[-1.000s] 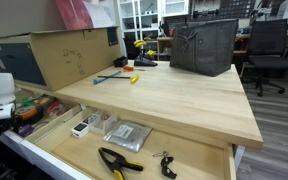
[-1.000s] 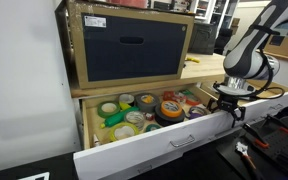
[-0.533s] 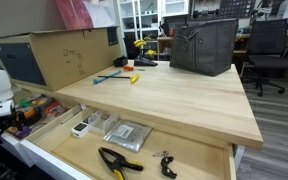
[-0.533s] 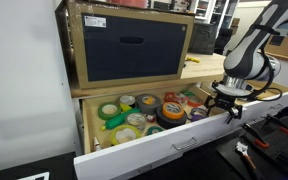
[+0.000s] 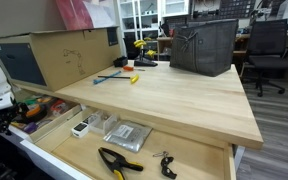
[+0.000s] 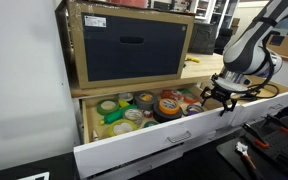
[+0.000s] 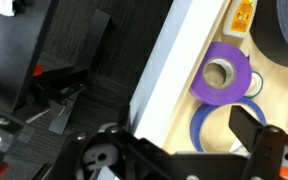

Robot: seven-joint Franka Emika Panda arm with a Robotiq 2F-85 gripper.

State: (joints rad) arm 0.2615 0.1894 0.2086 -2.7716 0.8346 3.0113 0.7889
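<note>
1. The claw (image 6: 218, 97) hangs over the end of the open drawer (image 6: 144, 150) nearest the arm, its jaws spread wide and holding nothing.
2. In the wrist view, a purple tape roll (image 7: 222, 72) lies flat just inside the drawer's white front wall (image 7: 169, 70). A thin blue ring (image 7: 216, 122) lies just beside it, and one dark finger (image 7: 246, 125) stands by the ring.
3. More tape fills the drawer, including an orange roll (image 6: 169, 105) and a green roll (image 6: 108, 109).
4. A cardboard box (image 6: 131, 50) sits on the wooden table top (image 5: 174, 95) above the drawer.
</note>
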